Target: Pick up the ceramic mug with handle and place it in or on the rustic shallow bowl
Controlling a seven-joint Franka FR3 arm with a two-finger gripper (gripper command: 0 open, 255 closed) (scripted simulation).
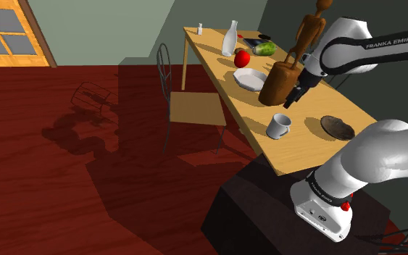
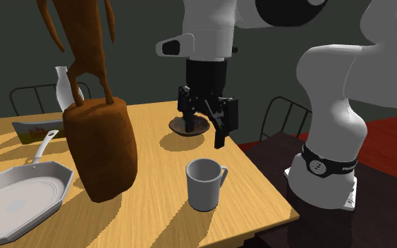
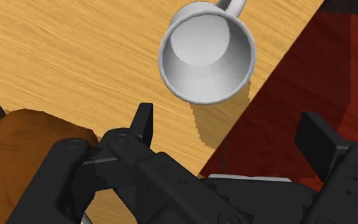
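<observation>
A pale grey mug [image 1: 279, 126] with a handle stands upright near the wooden table's front edge [image 1: 296, 156]; it is also seen as the mug [image 2: 204, 183] and from above as the mug [image 3: 206, 51]. A dark shallow bowl [image 1: 337, 127] sits on the table toward the shoulder view's right, and the bowl [image 2: 190, 127] shows partly behind the hand. My gripper [image 1: 293, 98] hangs above the table between the mug and a brown statue, fingers apart and empty. The gripper [image 2: 204, 127] is higher than the mug. The gripper [image 3: 230, 130] is open, with the mug just beyond its fingertips.
A tall brown wooden statue [image 1: 285, 72] on a thick base [image 2: 99, 144] stands close beside the hand. A white octagonal pan [image 1: 250, 78], a red apple [image 1: 243, 58], a white bottle [image 1: 229, 38] and a green item [image 1: 265, 48] lie farther along. A chair [image 1: 184, 105] stands by the table.
</observation>
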